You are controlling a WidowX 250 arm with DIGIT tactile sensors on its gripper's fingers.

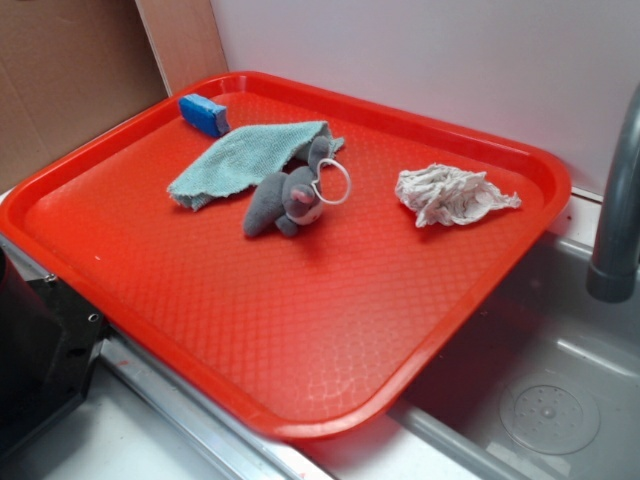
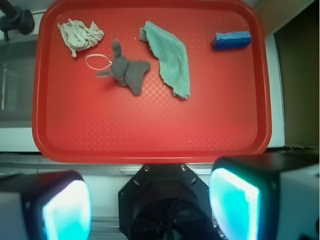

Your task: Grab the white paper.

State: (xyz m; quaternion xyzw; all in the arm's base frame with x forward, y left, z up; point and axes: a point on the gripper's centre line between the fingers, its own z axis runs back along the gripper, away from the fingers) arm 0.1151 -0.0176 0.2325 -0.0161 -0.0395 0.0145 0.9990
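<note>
White paper [image 1: 452, 194] lying free on red tray [image 1: 300, 340].
Gripper [image 2: 150, 210] is shown only by wrist view, fingers spread apart, nothing held.

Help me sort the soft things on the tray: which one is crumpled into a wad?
The white paper, alone toward the tap; the teal cloth lies flat.

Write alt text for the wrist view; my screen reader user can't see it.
Seen from above, a red tray holds crumpled white paper at top left, then a grey plush toy, a teal cloth and a blue block to its right. The gripper is at the bottom of the picture, jaws open, holding nothing.
</note>
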